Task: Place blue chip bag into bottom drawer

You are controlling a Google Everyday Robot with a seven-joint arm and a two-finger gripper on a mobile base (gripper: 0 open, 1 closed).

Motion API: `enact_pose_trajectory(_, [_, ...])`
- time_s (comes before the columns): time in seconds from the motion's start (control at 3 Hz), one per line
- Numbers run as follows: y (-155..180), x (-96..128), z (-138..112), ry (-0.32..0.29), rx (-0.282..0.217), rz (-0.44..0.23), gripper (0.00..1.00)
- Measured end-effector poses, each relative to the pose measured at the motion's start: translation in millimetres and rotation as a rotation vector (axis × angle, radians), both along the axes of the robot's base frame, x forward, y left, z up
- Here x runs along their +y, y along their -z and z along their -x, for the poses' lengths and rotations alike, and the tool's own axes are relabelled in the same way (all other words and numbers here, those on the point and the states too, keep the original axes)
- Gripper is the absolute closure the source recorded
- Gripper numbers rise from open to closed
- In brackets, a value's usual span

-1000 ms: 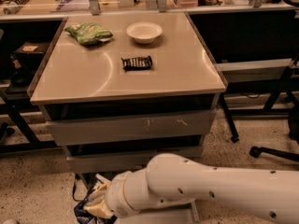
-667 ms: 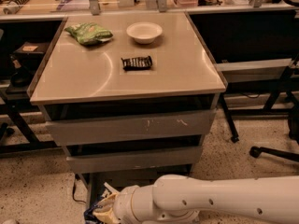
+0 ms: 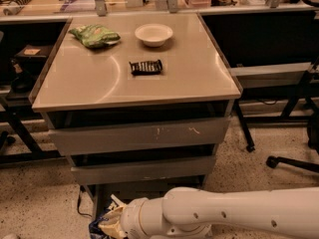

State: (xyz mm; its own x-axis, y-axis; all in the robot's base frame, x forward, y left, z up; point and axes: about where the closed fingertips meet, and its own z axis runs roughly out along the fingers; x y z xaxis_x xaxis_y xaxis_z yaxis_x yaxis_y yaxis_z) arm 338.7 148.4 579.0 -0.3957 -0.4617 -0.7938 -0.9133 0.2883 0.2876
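Table (image 3: 99,91), far left: green chip bag (image 3: 94,36).

Bottom edge, left: blue chip bag (image 3: 97,229), only a dark crinkled corner showing, right under the gripper (image 3: 112,223) and touching it. The gripper is clamped.

Both sit at the front-left corner of the bottom drawer (image 3: 149,189), which is pulled out beneath two upper drawers (image 3: 139,136). Cannot tell whether the bag is inside the tray.

Table centre: black ribbed bar (image 3: 146,67), with a white bowl (image 3: 153,34) behind it.

The white arm (image 3: 229,215) reaches in from the right.

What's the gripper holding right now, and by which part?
Apparently the blue chip bag, at the gripper low over the bottom drawer; the held part cannot be told.
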Motion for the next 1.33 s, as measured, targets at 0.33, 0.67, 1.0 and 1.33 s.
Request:
enact_pose_trajectory(0.33, [23,-4,-7,0.029,0.006,-0.024,1.0])
enact_pose_trajectory(0.67, [72,-24,-29,0.107,-0.001,-0.05,1.0])
enact_pose_trajectory(1.0, [115,-42,-46,0.166,0.02,-0.057,1.0])
enact_pose_trajectory(1.33, [115,-42,-46,0.166,0.02,-0.057,1.0])
